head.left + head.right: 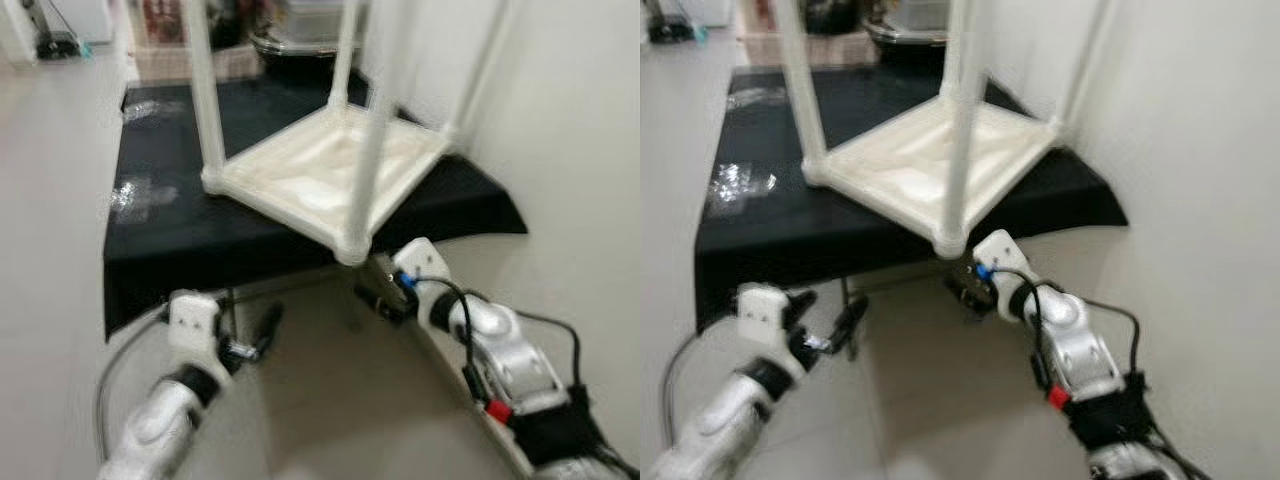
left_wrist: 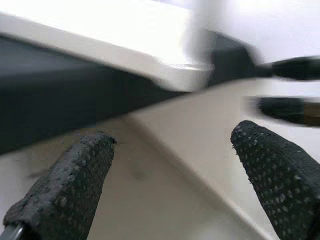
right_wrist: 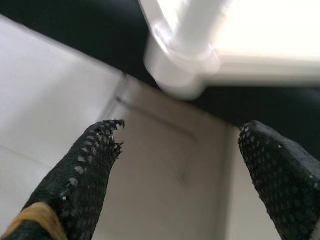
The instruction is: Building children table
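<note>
1. I see the children's table upside down on a raised bench covered in black cloth; white plastic, square top facing down, four round white legs pointing up.
2. Its near corner joint overhangs the bench's front edge; a leg rises from that rounded socket.
3. Right gripper sits low just below that corner; its fingers are apart, holding nothing.
4. Left gripper hovers over bare floor before the bench's front edge; fingers spread, empty.
5. Head views blurred; white wall along the bench's right side.
</note>
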Tool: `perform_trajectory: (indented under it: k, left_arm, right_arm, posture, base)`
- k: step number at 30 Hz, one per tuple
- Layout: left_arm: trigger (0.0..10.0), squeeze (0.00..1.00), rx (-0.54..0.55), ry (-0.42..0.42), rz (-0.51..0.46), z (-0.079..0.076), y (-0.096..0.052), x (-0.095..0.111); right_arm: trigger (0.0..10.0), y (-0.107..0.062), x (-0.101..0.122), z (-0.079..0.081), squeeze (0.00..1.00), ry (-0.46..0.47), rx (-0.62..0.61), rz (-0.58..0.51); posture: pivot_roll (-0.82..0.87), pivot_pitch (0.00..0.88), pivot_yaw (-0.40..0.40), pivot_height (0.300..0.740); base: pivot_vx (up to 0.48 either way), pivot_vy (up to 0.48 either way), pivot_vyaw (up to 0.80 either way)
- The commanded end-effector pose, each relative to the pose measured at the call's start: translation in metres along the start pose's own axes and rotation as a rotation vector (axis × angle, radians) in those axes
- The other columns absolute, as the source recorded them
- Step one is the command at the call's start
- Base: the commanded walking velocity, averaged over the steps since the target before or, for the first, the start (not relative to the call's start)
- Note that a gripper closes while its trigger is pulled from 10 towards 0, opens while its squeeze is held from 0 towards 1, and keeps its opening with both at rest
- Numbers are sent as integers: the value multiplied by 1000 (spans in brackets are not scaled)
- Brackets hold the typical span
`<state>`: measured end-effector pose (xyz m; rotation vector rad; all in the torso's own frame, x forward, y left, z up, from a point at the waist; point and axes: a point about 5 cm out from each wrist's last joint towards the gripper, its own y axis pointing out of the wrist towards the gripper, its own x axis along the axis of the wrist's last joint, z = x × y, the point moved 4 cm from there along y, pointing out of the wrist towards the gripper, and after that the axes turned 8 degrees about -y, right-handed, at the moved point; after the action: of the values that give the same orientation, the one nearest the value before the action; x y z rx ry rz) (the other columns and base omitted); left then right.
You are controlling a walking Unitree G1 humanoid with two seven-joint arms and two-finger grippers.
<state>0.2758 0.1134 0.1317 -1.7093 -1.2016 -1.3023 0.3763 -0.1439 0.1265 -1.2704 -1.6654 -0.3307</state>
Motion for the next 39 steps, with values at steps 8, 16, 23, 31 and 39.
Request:
perform_trajectory:
  k: [8, 16, 23, 31, 39]
  left_arm:
    - [10000, 0, 72, 42, 17, 7, -18, -1]
    - [10000, 0, 132, 101, 10, 15, -18, 6]
    - [10000, 0, 134, 145, 8, 19, -26, 11]
    - [10000, 0, 125, 166, 28, 23, -27, 10]
    - [10000, 0, 114, 186, 15, 23, -20, 15]
  right_arm:
    - [10000, 35, 35, 10, 0, 97, -56, -37]
    - [10000, 38, 49, 18, 0, 175, -38, -146]
    - [10000, -13, 28, 13, 0, 408, -51, -302]
    - [10000, -39, -3, 29, 0, 378, -89, -244]
    - [10000, -23, 17, 20, 0, 328, -55, -291]
  posture:
    - [62, 215, -68, 740]
    - [69, 236, -70, 740]
    - [42, 225, -65, 740]
    - [48, 188, -14, 740]
    - [61, 169, -17, 740]
  base:
    - [0, 0, 0]
    - [0, 0, 0]
    - [37, 0, 223]
    - [275, 0, 100]
    - [283, 0, 290]
